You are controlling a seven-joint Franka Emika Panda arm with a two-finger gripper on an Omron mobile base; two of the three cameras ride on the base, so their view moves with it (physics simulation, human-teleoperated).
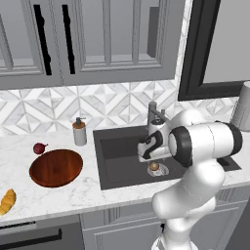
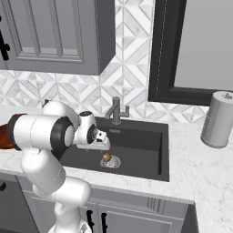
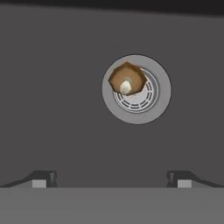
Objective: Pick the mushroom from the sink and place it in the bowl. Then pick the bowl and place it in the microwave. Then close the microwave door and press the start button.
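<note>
A small tan-brown mushroom point(image 3: 126, 80) with a pale stem lies on the round steel drain point(image 3: 148, 105) of the dark grey sink point(image 1: 117, 166). The same mushroom point(image 1: 154, 166) point(image 2: 107, 157) sits below the hand in both base views. My gripper point(image 3: 111, 179) hangs open above the basin, its two fingertips point(image 3: 43, 178) wide apart and holding nothing, with the mushroom ahead of them. The reddish-brown wooden bowl point(image 1: 56, 167) rests on the counter left of the sink. The microwave and its door are out of view.
A faucet point(image 2: 116, 110) stands at the sink's back edge. A soap dispenser point(image 1: 79, 132) and a dark red ball point(image 1: 39, 148) sit near the bowl, a golden pastry point(image 1: 7, 201) at the front left. A grey cylinder point(image 2: 218, 119) stands right of the sink.
</note>
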